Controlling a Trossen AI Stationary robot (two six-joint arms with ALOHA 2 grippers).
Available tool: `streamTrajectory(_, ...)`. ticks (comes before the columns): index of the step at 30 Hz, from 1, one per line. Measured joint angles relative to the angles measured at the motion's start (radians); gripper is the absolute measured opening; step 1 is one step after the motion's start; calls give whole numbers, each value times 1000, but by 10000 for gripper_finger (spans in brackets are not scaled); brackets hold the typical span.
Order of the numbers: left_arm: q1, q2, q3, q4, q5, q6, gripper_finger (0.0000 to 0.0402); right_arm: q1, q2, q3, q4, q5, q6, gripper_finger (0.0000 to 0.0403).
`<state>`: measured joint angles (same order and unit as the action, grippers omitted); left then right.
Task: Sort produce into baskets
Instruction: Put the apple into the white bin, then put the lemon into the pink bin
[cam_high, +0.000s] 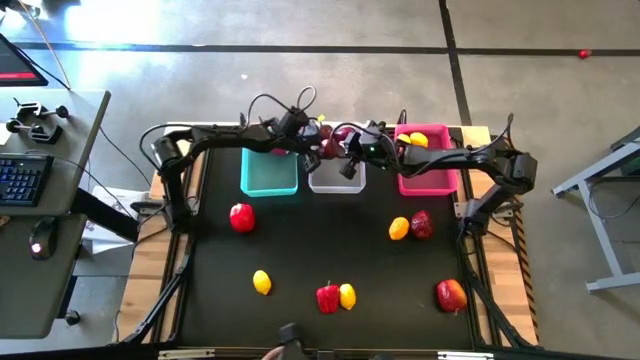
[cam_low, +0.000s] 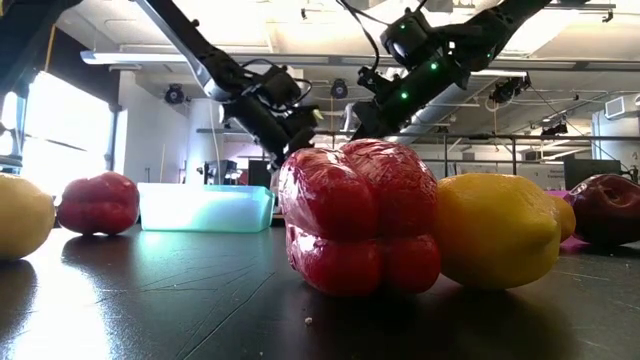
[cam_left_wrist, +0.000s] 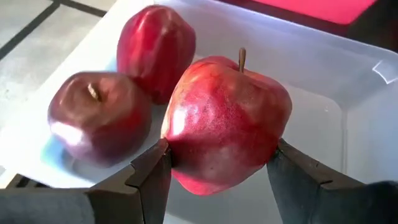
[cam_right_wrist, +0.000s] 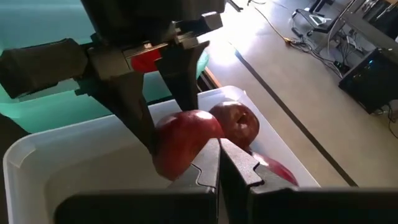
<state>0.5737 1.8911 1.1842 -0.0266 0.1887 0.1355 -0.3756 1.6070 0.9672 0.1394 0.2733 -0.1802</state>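
Note:
Three baskets stand in a row at the table's far edge: teal (cam_high: 270, 175), white (cam_high: 336, 178) and pink (cam_high: 430, 178). My left gripper (cam_left_wrist: 221, 158) hangs over the white basket (cam_left_wrist: 348, 81), shut on a red apple (cam_left_wrist: 227, 121). Two more dark red apples (cam_left_wrist: 99, 115) (cam_left_wrist: 155, 46) lie on that basket's floor. My right gripper (cam_right_wrist: 219, 155) is shut and holds nothing; it hovers over the same basket, just beside the held apple (cam_right_wrist: 177, 146). Lemons (cam_high: 418, 140) lie in the pink basket. My left gripper pinches the apple's two opposite sides (cam_left_wrist: 180, 149) between its two fingers, about the widest part. The fingers come slanting down from the table's left side. The apple sits upright, stem (cam_left_wrist: 241, 57) up, lifted clear above the white basket's floor.
Loose produce lies on the black table: a red pepper (cam_high: 241, 216) at the left, a lemon (cam_high: 261, 282), a pepper (cam_high: 327, 297) beside a lemon (cam_high: 347, 295) near the front, a red fruit (cam_high: 451, 295), and a lemon (cam_high: 398, 229) next to a maroon fruit (cam_high: 421, 224).

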Motion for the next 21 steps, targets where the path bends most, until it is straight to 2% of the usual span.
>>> streamTrajectory(5, -3, 9, 15, -9, -16, 26, 214, -5, 0, 0, -40, 0, -1, 0)
streamTrajectory(12, -21, 9, 15, -17, -91, 26, 260, -11, 0, 0, -81, 2, -2, 0)
streamTrajectory(18, -20, 9, 15, -56, -114, 36, 276, -11, 0, 0, -73, -83, 5, 0)
streamTrajectory(21, -20, 6, 15, -60, -117, 50, 276, -11, 0, 0, -65, -90, 51, 0)
